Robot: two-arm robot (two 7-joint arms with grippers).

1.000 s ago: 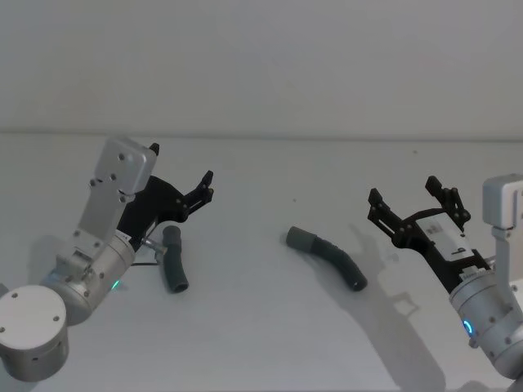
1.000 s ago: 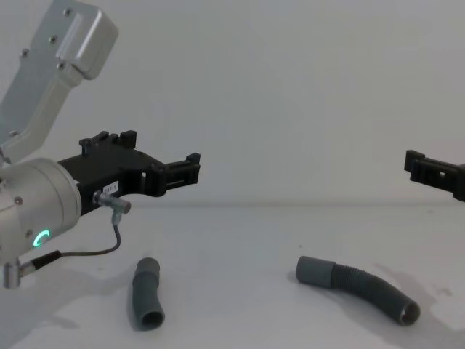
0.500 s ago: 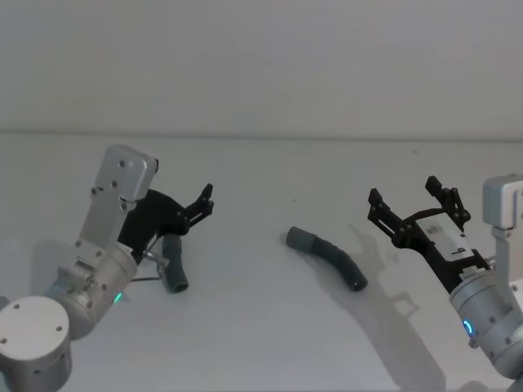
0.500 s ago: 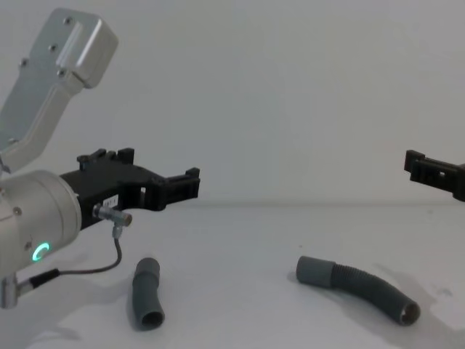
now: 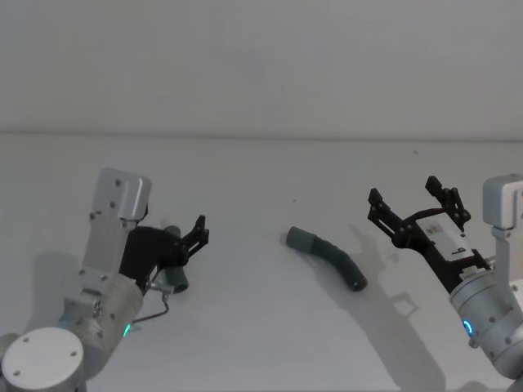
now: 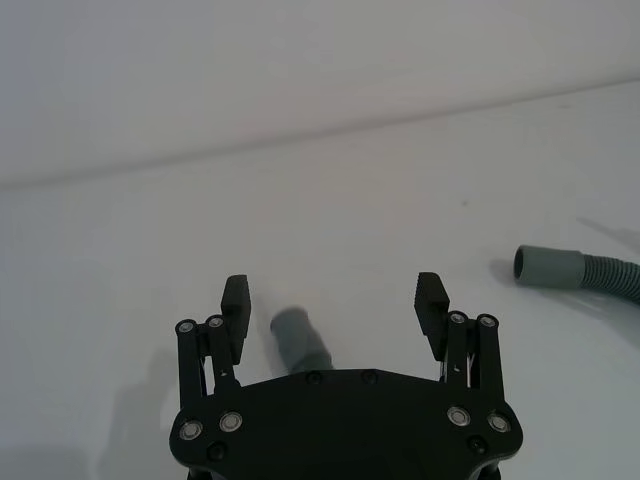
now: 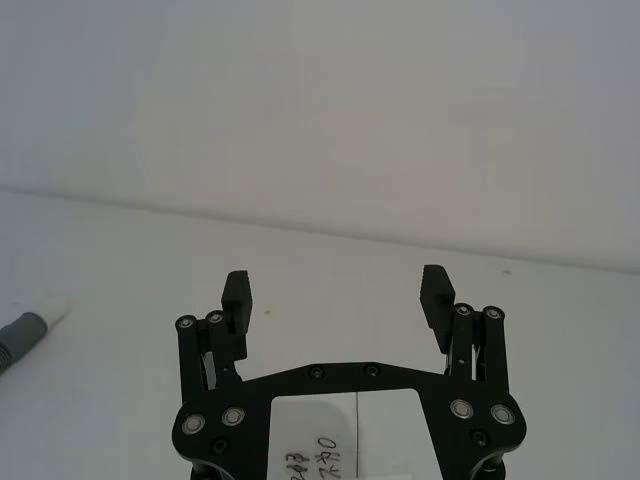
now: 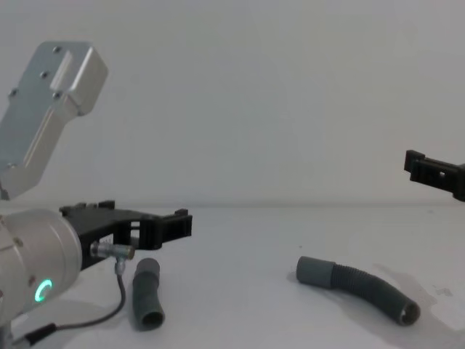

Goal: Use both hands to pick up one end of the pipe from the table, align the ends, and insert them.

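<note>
Lowered toward the short tube (image 6: 300, 341) near the table's (image 5: 261, 175) left edge, the left gripper (image 6: 334, 298) now hangs just above it, jaws wide. The ribbed hose (image 5: 328, 256) lies mid-table. The right gripper (image 7: 338, 290), wide open, hovers near the right edge.

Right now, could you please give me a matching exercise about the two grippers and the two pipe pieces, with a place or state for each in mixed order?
Things:
1. left gripper
2. right gripper
3. short tube
4. ribbed hose

Places or states:
A. lies alone near the middle of the table
B. open, raised on the robot's right, away from both pieces
C. lies on the robot's left, below an open gripper
D. open, low above the short piece

Pairs: 1-D, 2-B, 3-C, 4-A
</note>
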